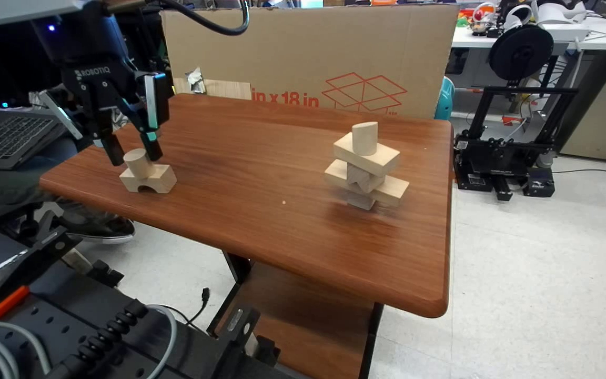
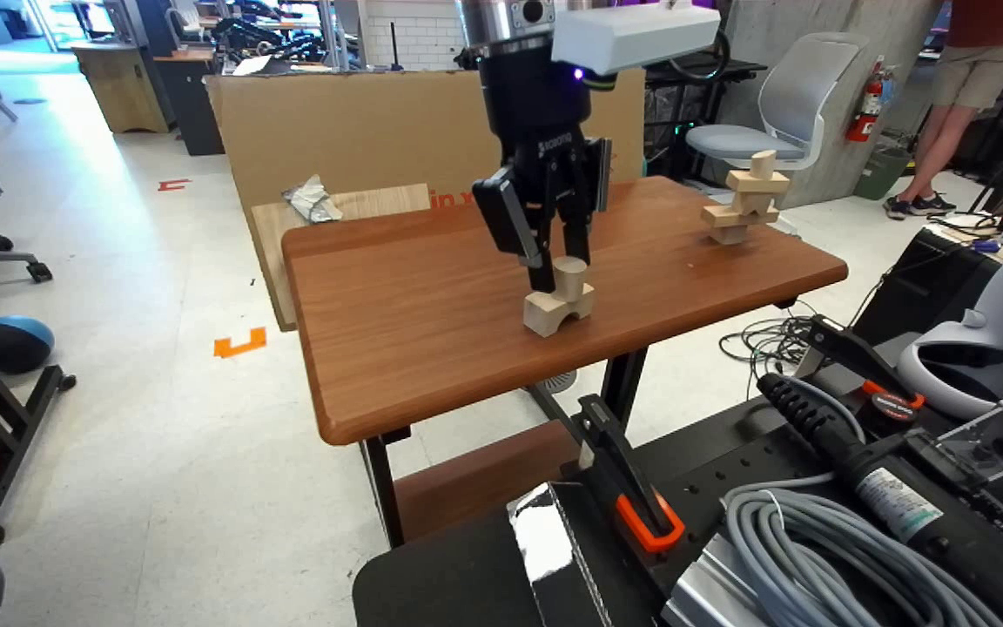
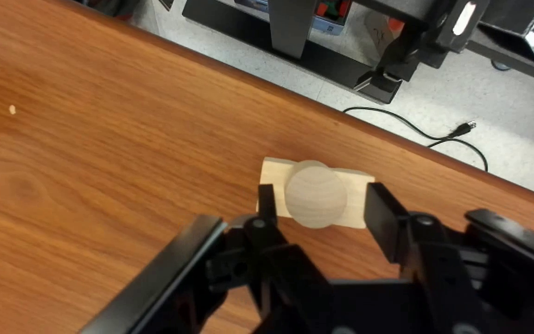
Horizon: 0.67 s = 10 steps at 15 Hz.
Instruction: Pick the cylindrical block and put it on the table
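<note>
My gripper (image 3: 321, 198) points down with its fingers (image 3: 267, 204) apart; in the wrist view the cylindrical block (image 3: 316, 197) shows between them, a gap on either side. It stands upright on a notched block (image 1: 162, 180), arch downward, which rests on the table (image 1: 250, 158) near one long edge. Further along, near a short edge, I see a pile of pale blocks (image 1: 369, 179). Past the long edge, in the wrist view, a bluish box (image 3: 328, 26) shows red and green; whether those lie inside, I cannot tell. Beyond the short edge, in an exterior view, stands a green bin (image 2: 880, 178), its contents hidden from me.
</note>
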Each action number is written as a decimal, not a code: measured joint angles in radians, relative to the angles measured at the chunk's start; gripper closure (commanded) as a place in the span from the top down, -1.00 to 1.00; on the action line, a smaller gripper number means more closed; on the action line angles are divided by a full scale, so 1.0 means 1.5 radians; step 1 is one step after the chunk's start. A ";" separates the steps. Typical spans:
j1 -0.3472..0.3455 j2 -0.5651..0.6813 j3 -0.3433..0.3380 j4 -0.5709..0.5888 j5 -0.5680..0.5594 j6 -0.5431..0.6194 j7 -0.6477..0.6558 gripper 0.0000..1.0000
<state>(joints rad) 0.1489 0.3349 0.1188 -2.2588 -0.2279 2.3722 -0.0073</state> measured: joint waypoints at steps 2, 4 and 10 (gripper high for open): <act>-0.002 0.008 0.000 0.010 0.004 -0.003 -0.001 -0.85; -0.005 0.009 0.000 0.019 0.024 -0.017 -0.008 -0.84; -0.022 0.009 -0.001 0.065 0.101 -0.066 -0.038 -0.84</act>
<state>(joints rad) 0.1153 0.3480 0.1179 -2.1616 -0.0766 2.2726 -0.0647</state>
